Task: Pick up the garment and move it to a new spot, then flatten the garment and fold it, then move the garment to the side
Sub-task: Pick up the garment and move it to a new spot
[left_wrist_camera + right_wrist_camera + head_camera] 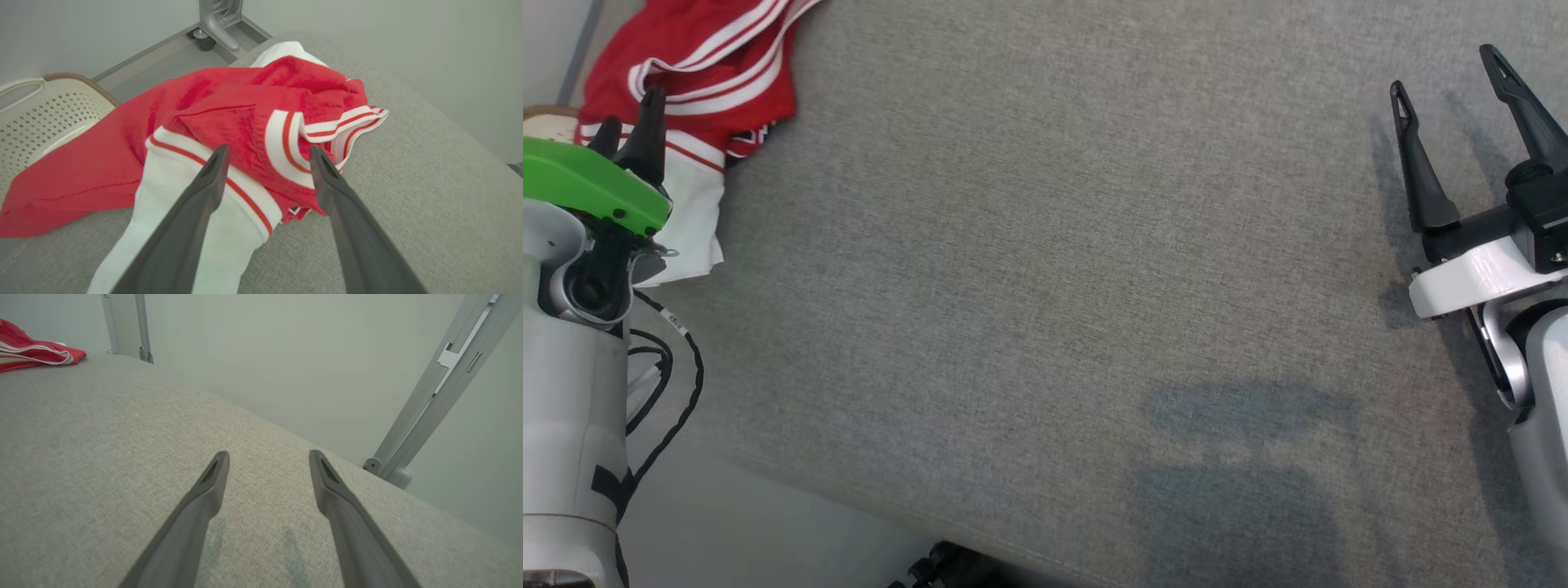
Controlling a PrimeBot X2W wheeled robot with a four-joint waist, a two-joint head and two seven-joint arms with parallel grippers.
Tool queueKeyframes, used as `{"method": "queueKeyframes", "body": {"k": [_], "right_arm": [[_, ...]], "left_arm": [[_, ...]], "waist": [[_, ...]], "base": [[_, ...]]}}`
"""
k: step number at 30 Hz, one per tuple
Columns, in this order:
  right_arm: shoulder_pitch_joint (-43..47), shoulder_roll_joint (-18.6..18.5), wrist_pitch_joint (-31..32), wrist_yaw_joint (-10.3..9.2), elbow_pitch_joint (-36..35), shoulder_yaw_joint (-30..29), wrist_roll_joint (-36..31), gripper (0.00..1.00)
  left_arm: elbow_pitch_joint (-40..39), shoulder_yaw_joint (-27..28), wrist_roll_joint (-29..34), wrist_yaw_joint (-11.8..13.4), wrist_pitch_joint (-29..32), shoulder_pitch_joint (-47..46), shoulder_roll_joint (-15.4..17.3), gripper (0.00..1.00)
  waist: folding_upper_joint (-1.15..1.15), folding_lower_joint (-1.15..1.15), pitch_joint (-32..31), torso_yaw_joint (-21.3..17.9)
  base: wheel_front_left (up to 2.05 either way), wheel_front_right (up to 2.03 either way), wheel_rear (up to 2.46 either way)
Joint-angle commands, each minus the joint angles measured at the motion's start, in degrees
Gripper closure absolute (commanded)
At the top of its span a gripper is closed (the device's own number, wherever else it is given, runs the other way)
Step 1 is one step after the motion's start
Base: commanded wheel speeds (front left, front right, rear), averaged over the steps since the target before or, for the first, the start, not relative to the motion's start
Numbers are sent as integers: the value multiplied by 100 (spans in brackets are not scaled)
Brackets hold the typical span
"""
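Note:
The garment [698, 65] is a crumpled red top with white sleeves and red-and-white striped trim, heaped at the far left corner of the grey padded table [1045, 286]. My left gripper [629, 122] hovers over its near white sleeve, fingers open. In the left wrist view the garment [245, 114] lies just under the open left gripper [269, 153], seen between the fingers. My right gripper [1445, 69] stands open at the far right above bare fabric, seen open too in the right wrist view [269, 455], where the garment [32, 353] shows at the far left.
A cream perforated laundry basket [45, 114] stands beside the table's left end, partly under the garment. A wheeled metal frame leg [214, 24] stands on the floor behind. A grey metal post [441, 379] rises off the table's right side.

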Motion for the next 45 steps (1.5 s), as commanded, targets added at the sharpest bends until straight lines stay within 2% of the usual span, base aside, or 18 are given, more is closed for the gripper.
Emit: {"method": "queueKeyframes", "body": {"k": [1,10,11,12,13,18,22,29,32,37,45], "right_arm": [[-46,-45,46,-5,-104,27,63,0],[267,-153,300,-5,-462,-41,193,0],[304,-147,306,-5,-472,-63,207,0],[338,-134,305,-5,-468,-77,212,0],[375,-107,288,-5,-455,-90,216,0],[526,143,55,-4,-255,-128,271,0],[625,457,-298,-3,118,-82,352,0],[926,948,-807,-5,744,-187,474,0],[1108,1098,-897,-4,894,-284,518,0],[1346,1267,-944,-4,982,-381,587,0],[1504,1456,-944,-4,784,-446,658,0]], "left_arm": [[220,17,-85,0,53,-188,31,0],[1199,-12,-378,2,-211,-406,219,0],[1207,-65,-413,5,-162,-377,167,29],[1217,-101,-460,4,-124,-332,167,92],[1193,-160,-494,4,-77,-278,179,100],[708,-524,-740,-1,347,-15,435,100],[3,-756,-880,-1,546,86,1051,100],[-1823,-1129,-1284,-1,717,430,1732,100],[-2812,-1271,-1411,-1,890,591,1927,100],[-4270,-1246,-1763,75,1132,804,1998,100],[-6448,-1311,-2502,664,1581,1227,1719,100]], "waist": [[0,-2,976,-504],[0,-2,974,-537],[0,-2,939,-525],[0,-2,894,-514],[0,-2,842,-505],[0,-2,424,-474],[0,-2,-120,-568],[0,-2,-1195,-846],[0,-2,-1587,-1004],[0,-2,-2009,-1317],[0,-2,-2170,-1932]], "base": [[0,0,0],[0,0,0],[0,0,0],[0,0,0],[0,0,0],[0,0,0],[0,0,0],[0,0,0],[0,0,0],[0,0,0],[0,0,0]]}}
